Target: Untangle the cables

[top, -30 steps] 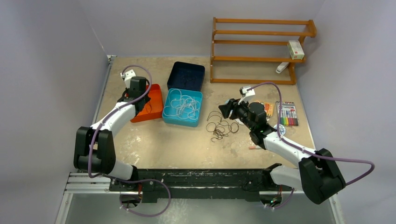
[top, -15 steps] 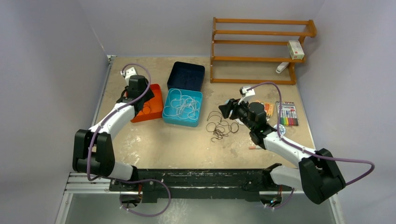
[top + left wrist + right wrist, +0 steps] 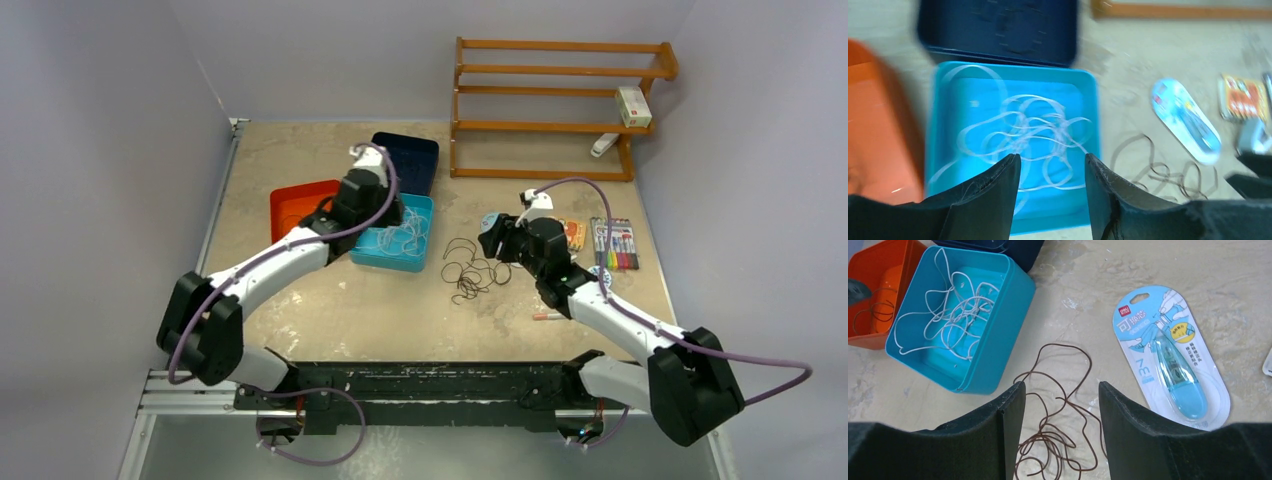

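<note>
By my reading, the step in hand is to lift one strand out of the brown cables (image 3: 1050, 436) and draw it free of the knot. The right fingers (image 3: 1015, 400) hang directly above that tangle, spread wide and holding nothing. In the right wrist view the loose outer loops lie between them. To do this well, lower the right fingers onto a single outlying loop rather than onto the dense core. Close fully before lifting, since a strand this thin is likely to slip through a half-closed grip. Pull away from the core slowly, so that the rest is not dragged against the blue box (image 3: 998, 357) on one side or the blue packet (image 3: 1168, 355) on the other. The left fingers (image 3: 1008, 172) are likewise parted and empty, poised over the blue box. They could pin the core if a strand resists. The cables fall into two groups. The white cables (image 3: 955, 307) lie inside the blue box as a flat heap of overlapping loops, none hanging over the rim. The brown cables rest on the bare surface (image 3: 1148, 270), just beside the box: a thin, limp, wiry mass with several open loops trailing from a tight core. A few dark strands also show in the orange box (image 3: 868, 340).
</note>
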You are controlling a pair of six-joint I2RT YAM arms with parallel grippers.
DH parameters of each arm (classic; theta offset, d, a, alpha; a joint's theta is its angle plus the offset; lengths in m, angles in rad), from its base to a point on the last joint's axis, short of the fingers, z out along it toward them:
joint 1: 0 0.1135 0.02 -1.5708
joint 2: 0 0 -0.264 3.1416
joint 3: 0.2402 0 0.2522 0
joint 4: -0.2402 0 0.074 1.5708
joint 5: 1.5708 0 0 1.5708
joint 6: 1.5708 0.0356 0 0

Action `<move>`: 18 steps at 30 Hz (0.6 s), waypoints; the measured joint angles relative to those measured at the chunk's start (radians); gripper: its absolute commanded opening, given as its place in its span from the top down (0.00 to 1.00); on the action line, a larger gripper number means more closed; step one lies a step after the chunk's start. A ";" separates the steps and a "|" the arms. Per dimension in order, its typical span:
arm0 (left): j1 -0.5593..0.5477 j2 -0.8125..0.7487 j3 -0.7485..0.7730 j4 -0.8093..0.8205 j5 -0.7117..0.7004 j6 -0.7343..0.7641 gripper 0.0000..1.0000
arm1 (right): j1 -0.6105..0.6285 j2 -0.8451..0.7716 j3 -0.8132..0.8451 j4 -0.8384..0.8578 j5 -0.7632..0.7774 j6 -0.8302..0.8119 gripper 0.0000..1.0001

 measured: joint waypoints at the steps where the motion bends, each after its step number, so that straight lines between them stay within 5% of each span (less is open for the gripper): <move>1: -0.026 0.017 0.012 0.005 0.020 0.013 0.51 | 0.000 -0.008 0.000 -0.016 0.008 0.007 0.42; 6: -0.142 0.138 0.076 0.036 0.163 0.090 0.51 | 0.000 -0.029 -0.001 -0.051 0.019 0.047 0.42; 18: -0.203 0.330 0.222 0.025 0.341 0.239 0.50 | 0.000 -0.050 -0.015 -0.075 0.020 0.087 0.42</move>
